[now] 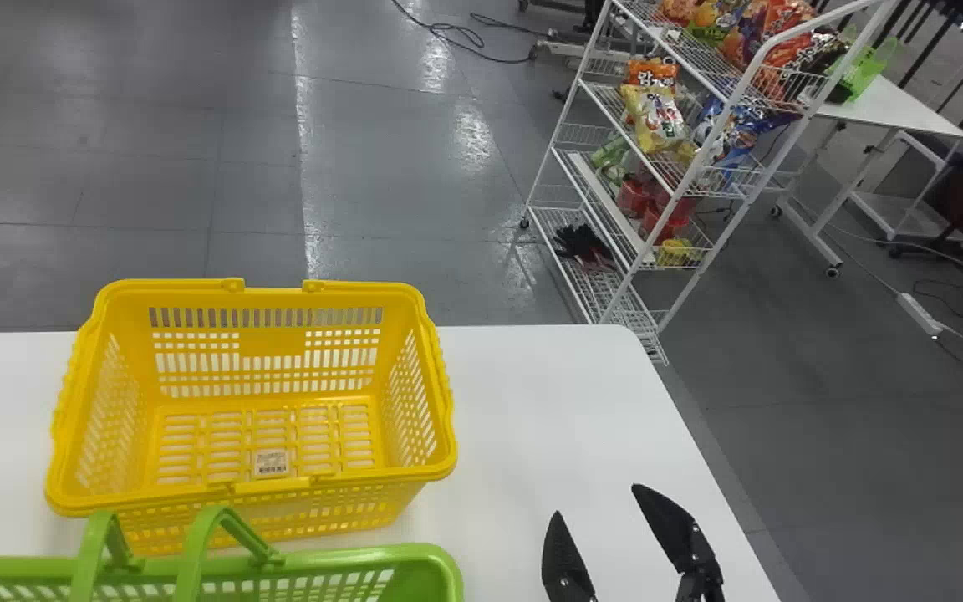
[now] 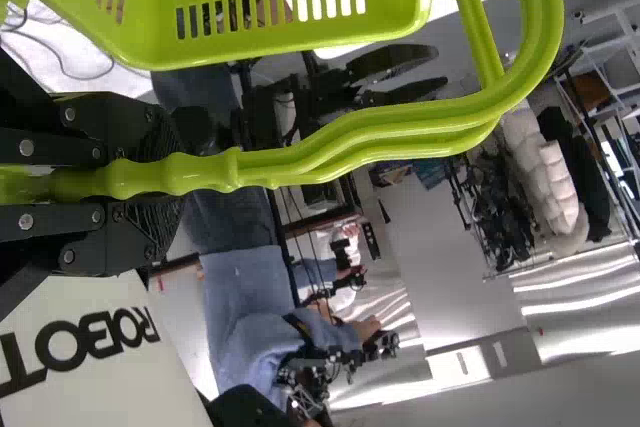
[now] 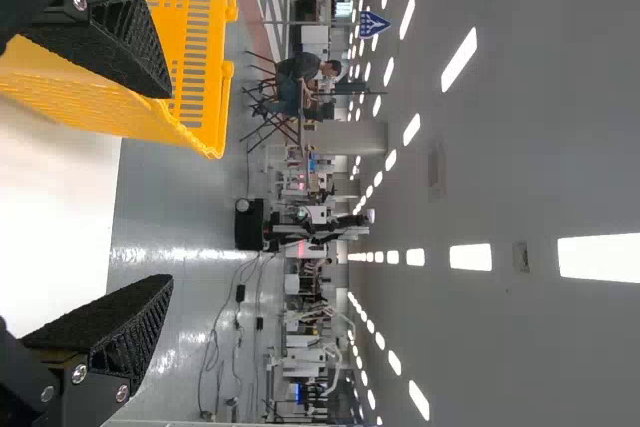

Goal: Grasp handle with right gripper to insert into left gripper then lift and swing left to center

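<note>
The left gripper [image 2: 150,179] held the green plastic handle [image 2: 350,150] between its fingers. The green plastic basket [image 1: 323,558] was near left, closer than the yellow plastic basket [image 1: 272,343]. The right gripper [image 1: 597,500], near right, had wide-apart fingers.

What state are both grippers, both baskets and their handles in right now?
Left gripper: jaws shut on the green handles.
Right gripper: jaws open, nothing between them.
Green handles: raised.
Green basket: upright.
Yellow basket: upright on the table.
Yellow handles: folded down.
</note>
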### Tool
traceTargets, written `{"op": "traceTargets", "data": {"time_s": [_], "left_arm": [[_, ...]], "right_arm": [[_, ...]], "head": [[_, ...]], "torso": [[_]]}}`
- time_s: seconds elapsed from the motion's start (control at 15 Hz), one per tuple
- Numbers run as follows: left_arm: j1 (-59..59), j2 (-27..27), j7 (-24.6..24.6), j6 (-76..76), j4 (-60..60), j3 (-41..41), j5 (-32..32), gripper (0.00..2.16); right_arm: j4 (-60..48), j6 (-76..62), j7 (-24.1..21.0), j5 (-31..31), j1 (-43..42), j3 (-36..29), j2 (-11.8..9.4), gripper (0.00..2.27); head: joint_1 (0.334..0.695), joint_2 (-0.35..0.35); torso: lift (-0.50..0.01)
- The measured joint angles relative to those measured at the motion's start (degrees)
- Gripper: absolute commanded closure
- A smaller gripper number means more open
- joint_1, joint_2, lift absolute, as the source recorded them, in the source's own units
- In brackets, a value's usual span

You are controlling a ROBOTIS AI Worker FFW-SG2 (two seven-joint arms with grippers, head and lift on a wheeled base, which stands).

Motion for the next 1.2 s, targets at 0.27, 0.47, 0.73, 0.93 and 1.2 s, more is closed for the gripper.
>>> {"op": "traceTargets", "data": {"time_s": [0.27, 0.47, 0.73, 0.93, 1.2], "left_arm": [[-3.4, 0.0, 1.9, 0.0, 0.4, -2.4, -2.0, 1.97], [-5.1, 0.0, 2.6, 0.0, 1.4, -3.8, -3.2, 1.97], [-5.8, -0.3, 3.4, -0.7, 2.2, -4.1, -3.9, 1.97], [-5.9, -0.1, 4.6, -2.0, 2.9, -4.2, -3.5, 1.97], [-5.8, 0.2, 7.1, -3.8, 3.4, -4.5, -0.7, 1.97]], "right_arm": [[-0.1, -0.4, 0.0, -0.1, 0.2, -0.1, 0.0, 0.17], [-0.1, -0.9, -0.2, -0.1, 0.4, -0.3, 0.0, 0.17], [-0.1, -0.9, -1.0, -0.2, 0.4, -0.6, 0.0, 0.17], [-0.1, -0.8, -1.1, -0.2, 0.4, -0.7, 0.0, 0.17], [0.0, -0.7, -1.1, -0.2, 0.3, -0.7, 0.1, 0.17]], "head": [[0.695, -0.35], [0.695, -0.35], [0.695, -0.35], [0.695, -0.35], [0.695, -0.35]], "torso": [[-0.093], [-0.093], [-0.093], [-0.093], [-0.093]]}}
